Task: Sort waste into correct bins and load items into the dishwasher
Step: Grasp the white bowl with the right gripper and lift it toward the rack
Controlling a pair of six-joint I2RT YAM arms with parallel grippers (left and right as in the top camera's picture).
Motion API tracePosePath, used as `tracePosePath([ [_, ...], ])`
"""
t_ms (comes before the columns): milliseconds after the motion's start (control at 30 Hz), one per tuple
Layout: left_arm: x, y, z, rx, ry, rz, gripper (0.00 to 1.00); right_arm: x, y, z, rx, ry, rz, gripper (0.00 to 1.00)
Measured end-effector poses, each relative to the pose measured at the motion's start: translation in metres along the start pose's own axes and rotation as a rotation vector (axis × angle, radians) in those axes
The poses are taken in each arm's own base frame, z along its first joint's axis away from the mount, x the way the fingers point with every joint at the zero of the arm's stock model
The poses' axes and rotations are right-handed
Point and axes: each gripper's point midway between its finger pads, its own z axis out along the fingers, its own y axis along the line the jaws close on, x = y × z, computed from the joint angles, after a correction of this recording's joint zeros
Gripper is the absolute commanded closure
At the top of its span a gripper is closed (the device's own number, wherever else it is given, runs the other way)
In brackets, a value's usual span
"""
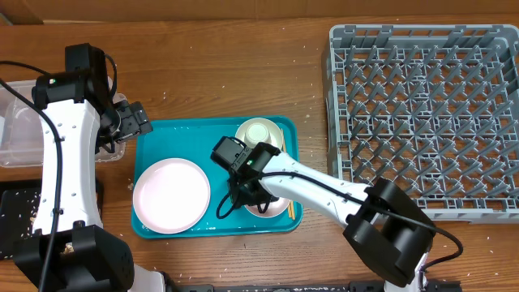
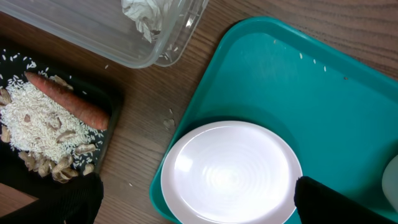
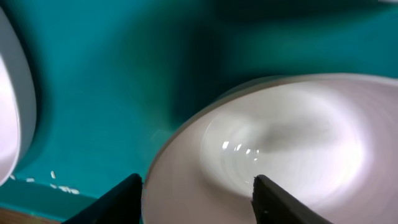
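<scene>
My right gripper (image 3: 199, 202) is down on the teal tray (image 1: 154, 134), open, its fingers straddling the rim of a small white dish (image 3: 280, 137): one finger outside the edge, the other over the dish's hollow. In the overhead view this gripper (image 1: 247, 195) hides most of that dish. A large round plate (image 1: 172, 195) lies at the tray's left, a small bowl (image 1: 259, 134) at its back, chopsticks (image 1: 289, 209) at its right edge. My left gripper (image 2: 193, 211) hangs open near the tray's left edge. The carrot (image 2: 68, 99) lies on rice (image 2: 37, 124) in the black tray (image 2: 115, 102).
The clear tub (image 2: 168, 53) holds a crumpled silver-white ball (image 2: 144, 17) and stands left of the teal tray. The grey dish rack (image 1: 422, 122) fills the right side of the table. Bare wood separates it from the teal tray.
</scene>
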Motion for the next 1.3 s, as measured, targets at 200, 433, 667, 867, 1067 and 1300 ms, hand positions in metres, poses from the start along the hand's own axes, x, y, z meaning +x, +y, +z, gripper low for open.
tracePosePath([
  [200,0.000,0.000,0.000,0.000,0.000,0.000,0.00,0.007,0.010,0.003,0.007,-0.008,-0.022,0.57],
  [433,0.000,0.000,0.000,0.000,0.000,0.000,0.00,0.016,0.020,0.007,0.005,-0.005,-0.034,0.75],
  [667,0.000,0.000,0.000,0.000,0.000,0.000,0.00,0.018,0.015,0.004,0.036,0.004,-0.020,0.96],
  [867,0.000,0.000,0.000,0.000,0.000,0.000,0.00,0.011,0.026,-0.038,0.045,0.010,-0.024,0.96],
  [1067,0.000,0.000,0.000,0.000,0.000,0.000,0.00,0.001,0.024,-0.115,0.024,-0.025,-0.021,0.96],
  [1300,0.000,0.000,0.000,0.000,0.001,0.000,0.00,-0.058,-0.074,-0.259,-0.136,-0.327,0.167,0.96],
])
